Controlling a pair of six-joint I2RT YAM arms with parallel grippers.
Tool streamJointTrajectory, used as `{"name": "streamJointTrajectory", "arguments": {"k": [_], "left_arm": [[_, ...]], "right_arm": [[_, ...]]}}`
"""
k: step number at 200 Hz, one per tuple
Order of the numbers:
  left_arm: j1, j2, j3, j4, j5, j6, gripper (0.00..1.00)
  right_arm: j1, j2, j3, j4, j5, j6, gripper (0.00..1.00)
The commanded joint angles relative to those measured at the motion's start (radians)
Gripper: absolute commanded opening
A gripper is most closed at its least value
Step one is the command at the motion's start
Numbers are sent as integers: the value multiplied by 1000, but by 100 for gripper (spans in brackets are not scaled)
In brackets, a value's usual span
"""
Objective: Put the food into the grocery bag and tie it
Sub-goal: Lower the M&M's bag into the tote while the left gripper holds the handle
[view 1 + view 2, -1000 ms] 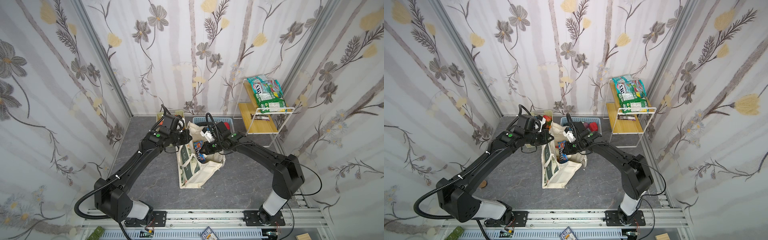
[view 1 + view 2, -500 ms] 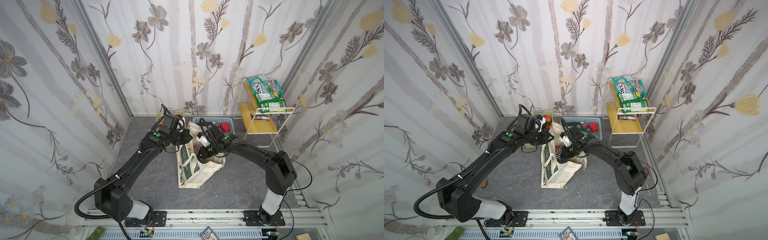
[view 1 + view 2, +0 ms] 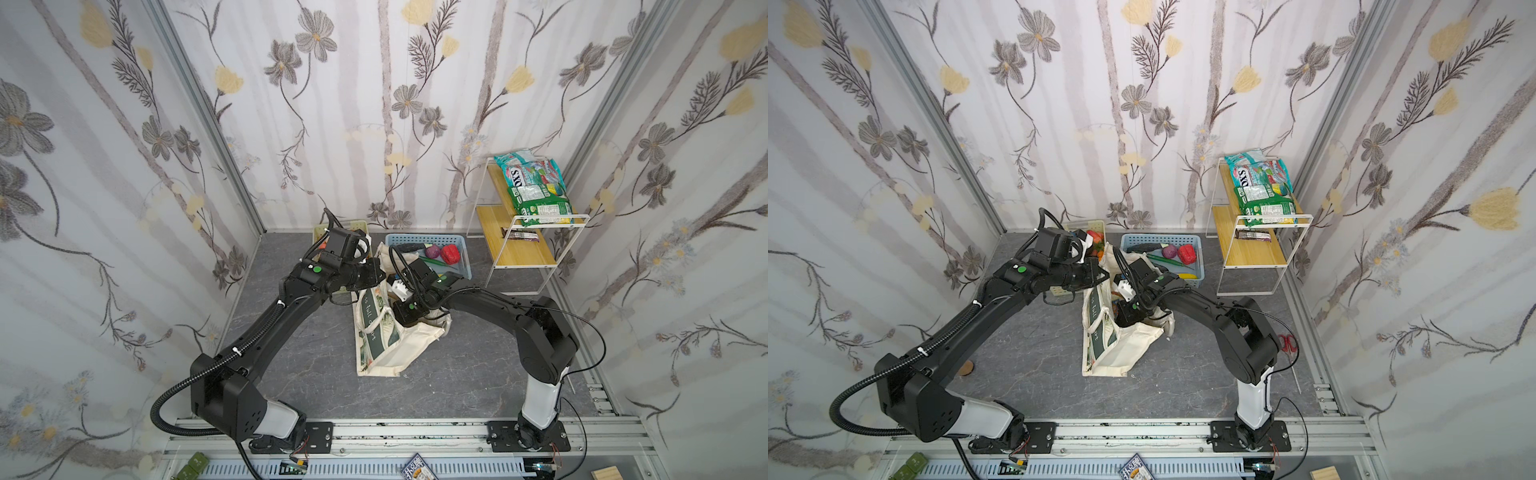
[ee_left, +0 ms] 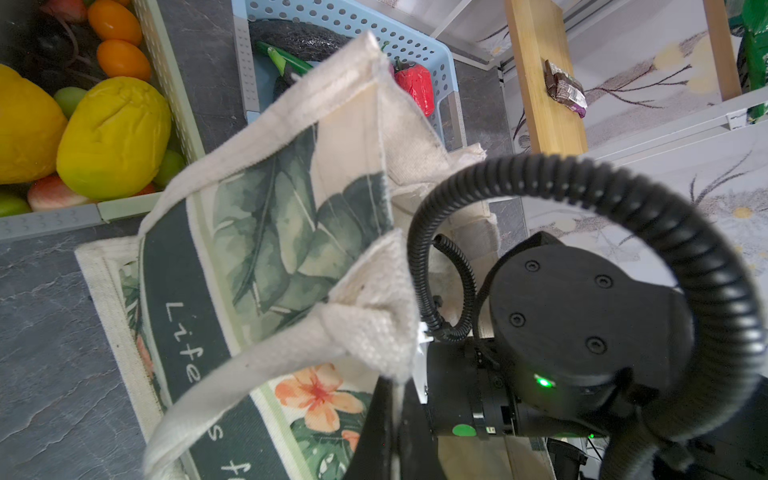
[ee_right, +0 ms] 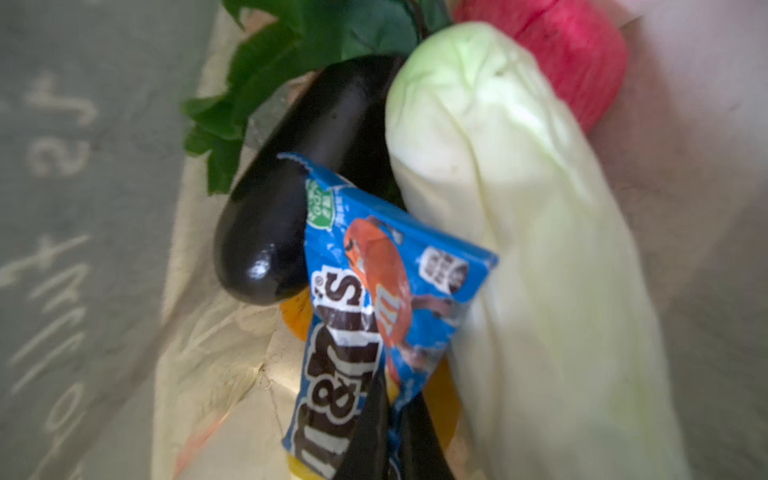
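My left jaws pinch the rim of the grocery bag (image 3: 409, 347), mid-surface, mouth toward twelve o'clock. My right jaws are opening around the snack packet (image 5: 374, 291) inside it. I'd release low, then withdraw without snagging canvas.

grocery bag (image 5: 62, 249) lettering blurred, snack packet (image 5: 353, 311) cut by the edge

Bag (image 3: 386, 345) sprawls mid-table: cream canvas, dark green band, its mouth lifted toward the back edge! Inside lies a glossy dark eggplant (image 5: 299, 187), a pale green cabbage (image 5: 519, 249) right alongside, a red fruit (image 5: 573, 58) against the cabbage. A blue packet (image 5: 365, 316) leans over the eggplant's tip. Pepper (image 3: 450, 254) and yellow fruit (image 4: 112, 137) sit outside, near the back edge.
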Motion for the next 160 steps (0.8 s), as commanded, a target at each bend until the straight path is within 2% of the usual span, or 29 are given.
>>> {"name": "streamJointTrajectory", "arguments": {"k": [1, 76, 104, 120, 160], "left_arm": [[-1, 2, 7, 29, 9, -5, 0], [-7, 1, 7, 30, 5, -8, 0], [-9, 1, 7, 32, 2, -6, 0], [-9, 0, 7, 30, 3, -6, 0], [-9, -3, 2, 31, -4, -5, 0]], "right_arm": [[7, 24, 13, 14, 8, -22, 9], [10, 96, 41, 27, -25, -11, 17], [12, 110, 39, 20, -36, -7, 30], [11, 114, 36, 19, -38, -2, 43], [11, 114, 39, 16, -42, -4, 57]]}}
